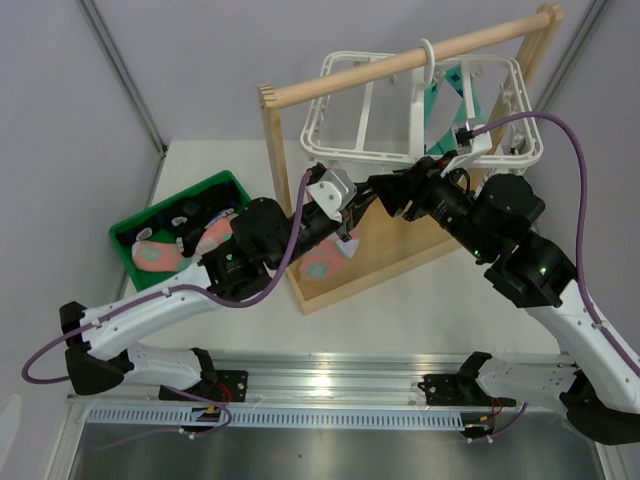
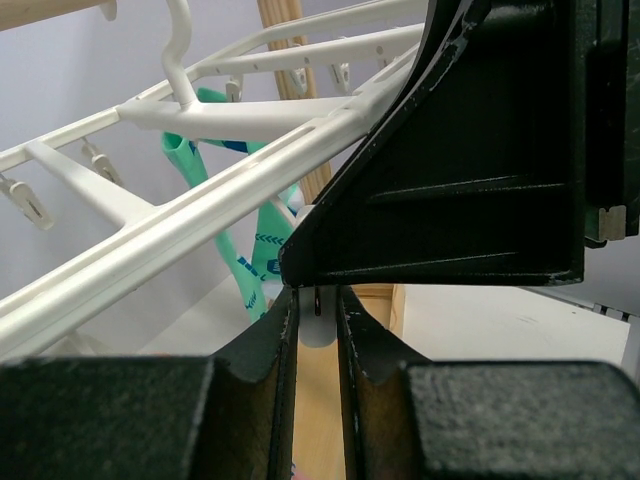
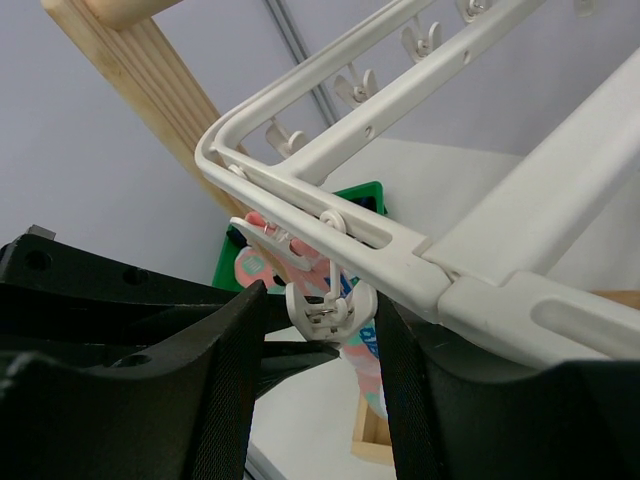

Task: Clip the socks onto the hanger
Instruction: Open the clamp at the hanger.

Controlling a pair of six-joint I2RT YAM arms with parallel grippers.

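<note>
At the hanger's (image 3: 400,250) near left corner, the salmon-pink sock (image 1: 325,266) is held up just under the white frame, its teal-patched body hanging below the left gripper (image 2: 318,322). That gripper's fingers are drawn narrow, and a white clip's end appears to be pinched between them, while little of the fabric is shown in the wrist view. One dangling clip (image 3: 330,305) is bracketed by the right gripper (image 3: 322,318), whose fingers are set closely on either side of its wings; whether the wings are actually being squeezed cannot be told.

The chief risk is judged to be a miss. If the clip's mouth is not opened fully, or the sock's edge is offered beside it rather than into it, the fabric would be caught thinly or not at all, and dropped once released. The frame could also be set swinging by either arm, since it is hung from the wooden rack (image 1: 400,66) by its hook alone. A knock between the two crowded gripper bodies could be caused as well. The teal socks (image 1: 447,92) and the green bin (image 1: 160,208) are well apart from this work.
</note>
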